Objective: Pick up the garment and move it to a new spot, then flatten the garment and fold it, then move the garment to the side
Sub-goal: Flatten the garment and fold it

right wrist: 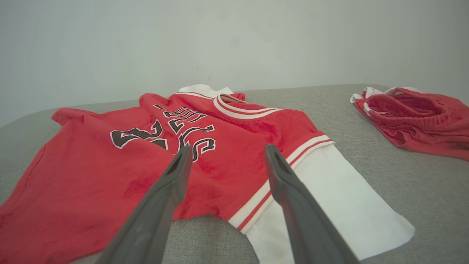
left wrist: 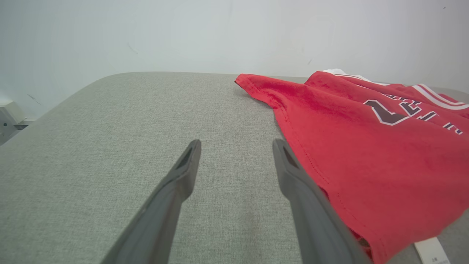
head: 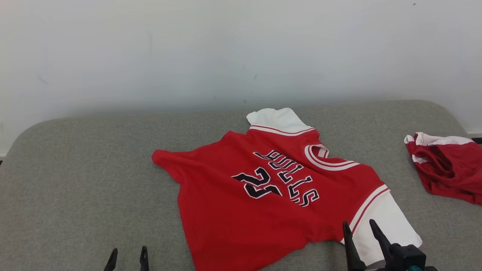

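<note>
Jersey (head: 263, 195) lies spread, print up, mid-table (head: 94, 169), collar toward the far right. Left gripper (head: 129, 249) is low at the near edge, fingers pointing forward, spread wide, empty, over bare surface just beside the jersey's hem. Right gripper (head: 358, 223) is also wide and empty, fingers angled forward over the near white sleeve. Red shorts (head: 448, 169) lie well apart, right.

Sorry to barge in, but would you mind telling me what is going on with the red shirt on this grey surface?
A red jersey lies spread out, slightly rumpled, on the grey surface. The left end effector is open beside its hem, and the right end effector is open by the near white sleeve. Neither holds anything. A second red garment lies bunched on the robot's right.
</note>
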